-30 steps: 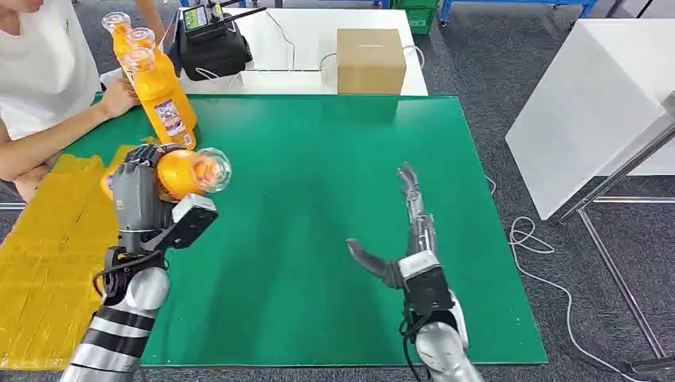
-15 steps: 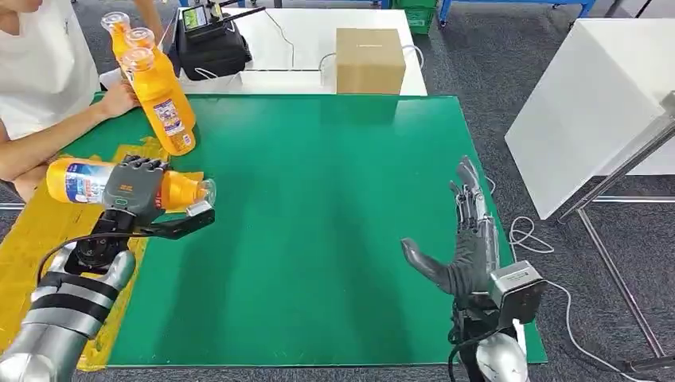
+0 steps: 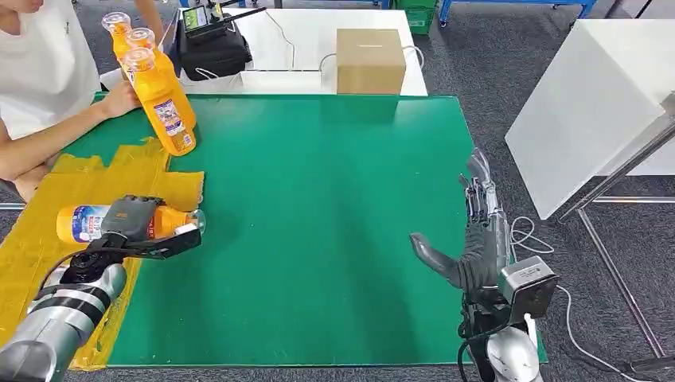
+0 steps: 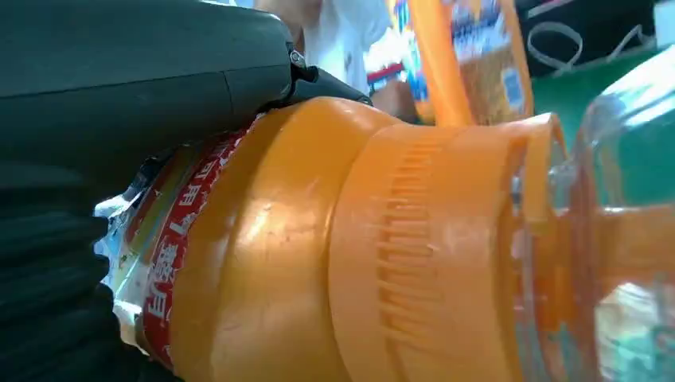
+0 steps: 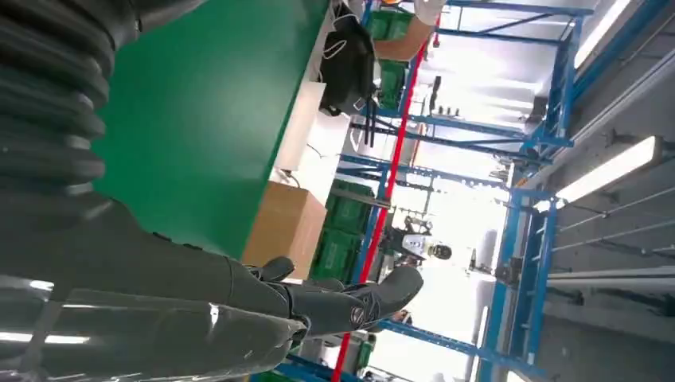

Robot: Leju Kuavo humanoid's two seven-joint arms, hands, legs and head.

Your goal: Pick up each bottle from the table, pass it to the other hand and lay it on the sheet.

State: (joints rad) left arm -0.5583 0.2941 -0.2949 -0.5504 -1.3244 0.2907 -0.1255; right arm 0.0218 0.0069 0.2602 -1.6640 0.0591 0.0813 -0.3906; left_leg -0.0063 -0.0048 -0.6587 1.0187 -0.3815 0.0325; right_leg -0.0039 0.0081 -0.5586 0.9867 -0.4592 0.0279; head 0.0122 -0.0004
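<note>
- Bottle (image 3: 87,223) lies on its side in the left hand (image 3: 131,219), low over the yellow sheet (image 3: 48,207) at the surface's left edge; cap end points toward the green surface (image 3: 318,199).
- Sheet looks thin, wrinkled and soft; I judge a round bottle can roll on it once released.
- Three more bottles (image 3: 163,99) stand at the far left corner, a person's hand (image 3: 119,97) touching them.
- Right hand (image 3: 477,231) holds nothing, fingers straight and spread, hanging over the surface's right edge.
- Handling guess: full of what looks like liquid cleaner, so fairly heavy; rigid plastic, smooth glossy label (image 4: 171,247) likely slippery.
- Best hold: wrap around the body near the shoulder, as the left hand does now; the clear overcap (image 4: 629,215) looks thin, so avoid it.
</note>
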